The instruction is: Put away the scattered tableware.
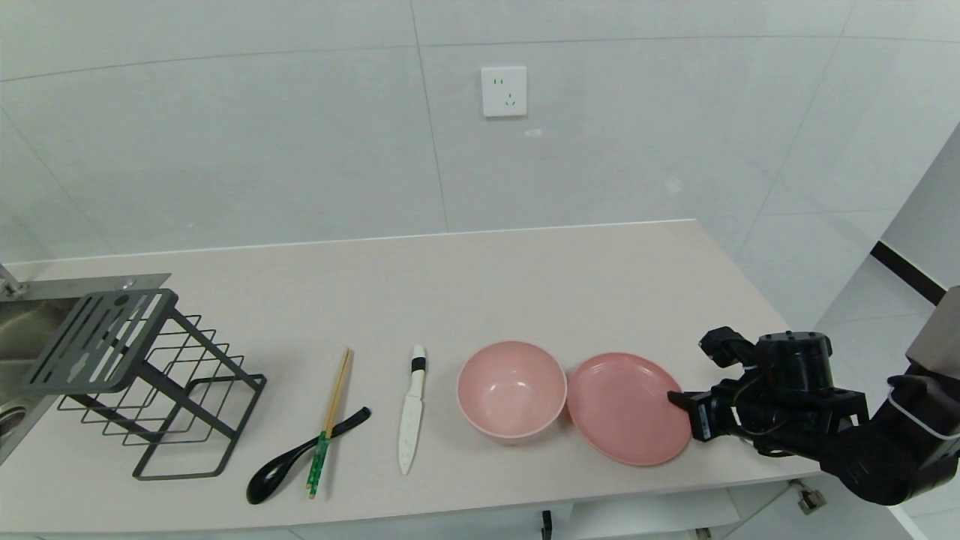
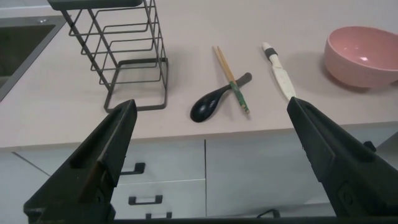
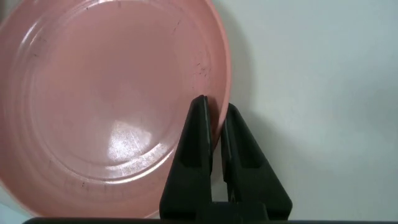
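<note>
Pink, smooth and round, the shallow plate (image 1: 626, 409) lies on the pale matte surface (image 1: 450, 285), just beside the deep bowl (image 1: 511, 388). The right hand (image 1: 679, 399) pinches its rim; the left hand (image 2: 211, 106) is wide.

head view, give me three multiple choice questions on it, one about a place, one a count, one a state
1. What lies between the chopsticks and the bowl?
A) fork B) cup C) knife
2. How many pink dishes are on the counter?
A) two B) one C) three
3. The right gripper is:
A) open over the bowl B) shut on the plate rim C) holding a fork

1 C: the white knife lies in that gap.
2 A: just the bowl and the plate are pink.
3 B: its fingers pinch the rim in the right wrist view.
</note>
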